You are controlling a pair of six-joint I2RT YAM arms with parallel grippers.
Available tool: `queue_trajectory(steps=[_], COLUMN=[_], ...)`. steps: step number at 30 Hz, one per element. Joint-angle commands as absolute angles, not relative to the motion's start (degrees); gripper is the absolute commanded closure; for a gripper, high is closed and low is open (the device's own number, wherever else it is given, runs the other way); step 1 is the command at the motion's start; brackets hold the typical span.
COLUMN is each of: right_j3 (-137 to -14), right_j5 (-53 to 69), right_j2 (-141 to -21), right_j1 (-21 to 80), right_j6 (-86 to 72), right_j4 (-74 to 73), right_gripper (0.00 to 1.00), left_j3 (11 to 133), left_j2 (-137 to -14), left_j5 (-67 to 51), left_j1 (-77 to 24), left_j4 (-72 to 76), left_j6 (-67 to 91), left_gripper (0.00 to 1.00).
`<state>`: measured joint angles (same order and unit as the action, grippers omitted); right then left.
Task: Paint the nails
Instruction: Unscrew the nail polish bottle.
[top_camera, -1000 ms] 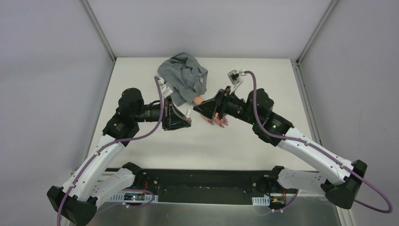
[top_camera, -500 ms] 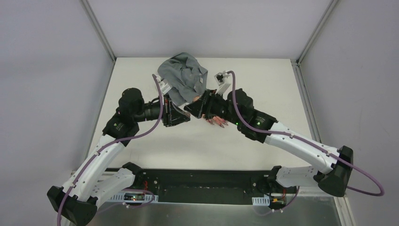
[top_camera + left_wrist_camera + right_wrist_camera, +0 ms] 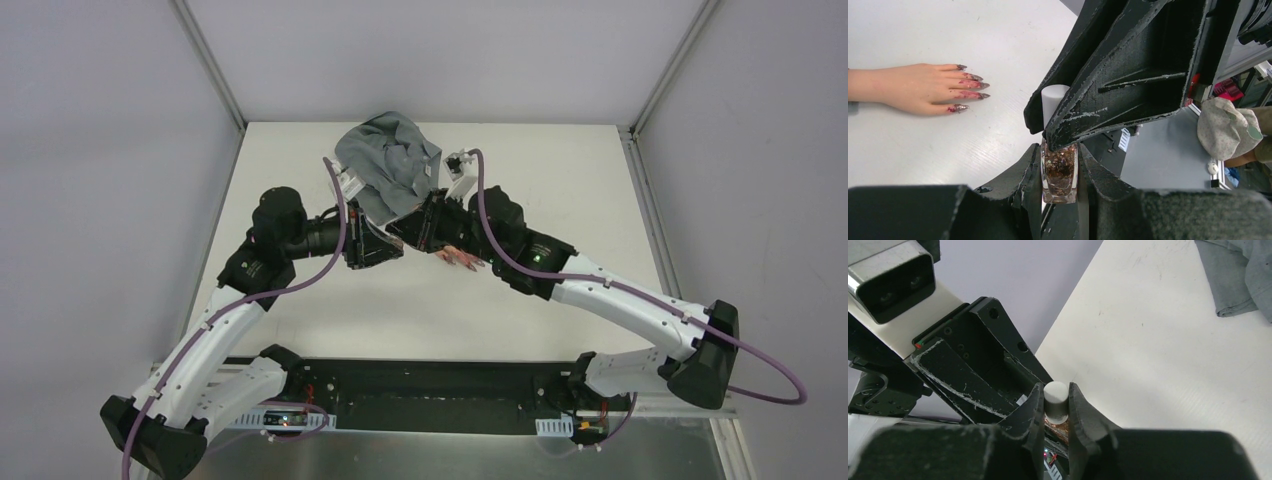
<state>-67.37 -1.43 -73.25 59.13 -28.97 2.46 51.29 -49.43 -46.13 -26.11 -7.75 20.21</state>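
Note:
A small glass polish bottle (image 3: pixel 1060 172) of glittery brown-red polish is pinched between the fingers of my left gripper (image 3: pixel 1060 150), which is shut on it. Its white cap (image 3: pixel 1056 399) sits between both fingers of my right gripper (image 3: pixel 1055 390), which has closed on it from the other side. In the top view the two grippers meet tip to tip (image 3: pixel 392 238) just left of the fake hand (image 3: pixel 455 256). The peach hand (image 3: pixel 913 87) lies flat on the table. Its pointed dark purplish-red nails (image 3: pixel 973 86) point away from the gripper tips, and smeared polish shows on the fingertips.
The hand's crumpled grey sleeve (image 3: pixel 392 165) lies on the white table (image 3: pixel 560 190) behind the grippers. The table's left edge (image 3: pixel 225 200) runs close to the left arm. Grey walls and metal corner posts enclose the far side.
My right arm has swung left, from above the fake hand to the left gripper. Its jaws have closed from wide open onto the bottle's cap. The left gripper has hardly moved.

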Motion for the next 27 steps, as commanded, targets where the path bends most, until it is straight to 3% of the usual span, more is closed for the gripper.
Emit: queue_trajectory(steps=[1,2,6,21,27], right_j3=[-70.28,-70.1,-69.01,-61.39,-60.78], right_j5=[-2.82,-2.83,-0.63,38.21,46.78], right_j2=[-73.28,-73.1,-71.58,-66.95,-66.8], right_j1=[59.33,59.3,58.53,50.49,50.38], right_j6=[-28.51,-28.14,-25.72,-19.25,-19.77], right_j4=[2.94,2.84,2.72,16.06,20.68], right_gripper=[0.96,1.0,1.0,1.0,1.0], left_j3=[52.0,52.08,52.62,54.31,54.39], left_j2=[-48.59,-48.65,-48.91,-48.26,-48.43], left_j5=[-48.31,-48.8,-51.22,-70.58,-73.1], left_j1=[-25.58,-25.58,-25.58,-26.72,-28.33], left_j4=[-6.43,-6.42,-6.42,-5.36,-5.21], left_j6=[20.19,20.33,20.65,18.86,18.55], left_gripper=[1.0,1.0,1.0,1.0,1.0])
